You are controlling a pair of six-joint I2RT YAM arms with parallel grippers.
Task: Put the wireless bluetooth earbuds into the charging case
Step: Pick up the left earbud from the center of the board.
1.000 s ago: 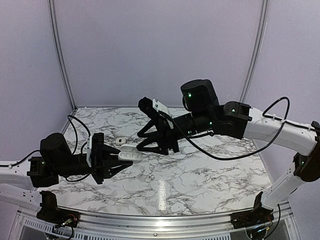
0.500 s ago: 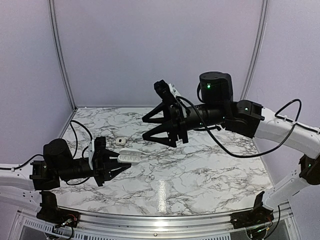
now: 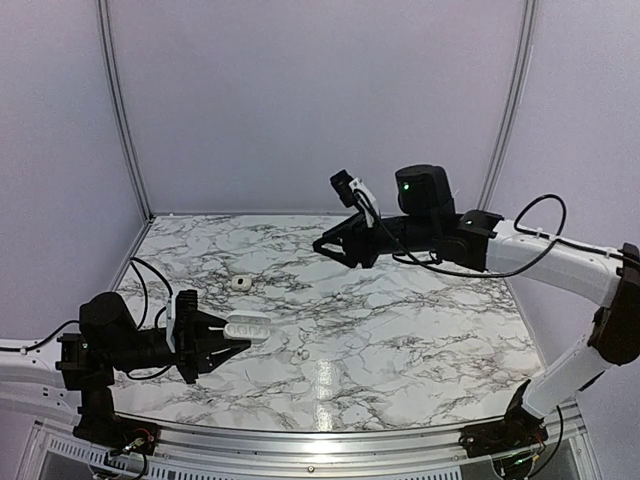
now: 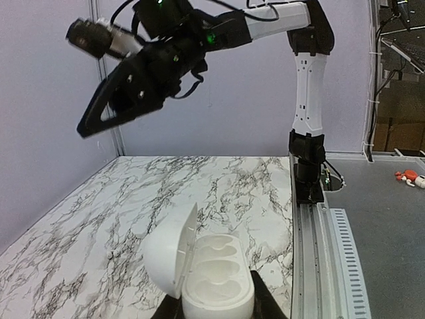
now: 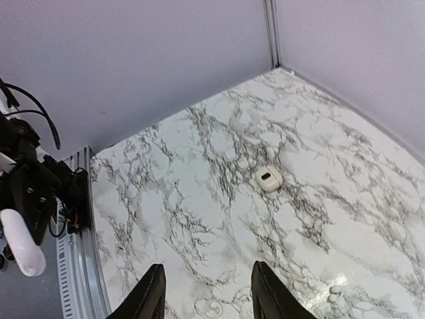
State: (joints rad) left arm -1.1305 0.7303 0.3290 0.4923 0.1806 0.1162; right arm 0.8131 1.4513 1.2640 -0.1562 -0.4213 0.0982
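My left gripper (image 3: 222,336) is shut on the charging case (image 3: 248,328) and holds it above the table's left front. In the left wrist view the case (image 4: 216,276) has its lid open to the left, and its white sockets look empty between my fingers (image 4: 263,304). One white earbud (image 3: 240,284) with a dark spot lies on the marble behind the case. It also shows in the right wrist view (image 5: 269,178). My right gripper (image 3: 325,248) is open and empty, high above the table's middle (image 5: 209,296). A second earbud is not clearly seen.
Tiny white bits (image 3: 297,352) lie on the marble table (image 3: 420,340) right of the case, and also show in the right wrist view (image 5: 334,292). A metal rail (image 4: 332,252) runs along the near edge. Walls close off the back and sides.
My right arm has come down a little and swung back to the right, away from the case. My left gripper has drawn back and down a little with the case.
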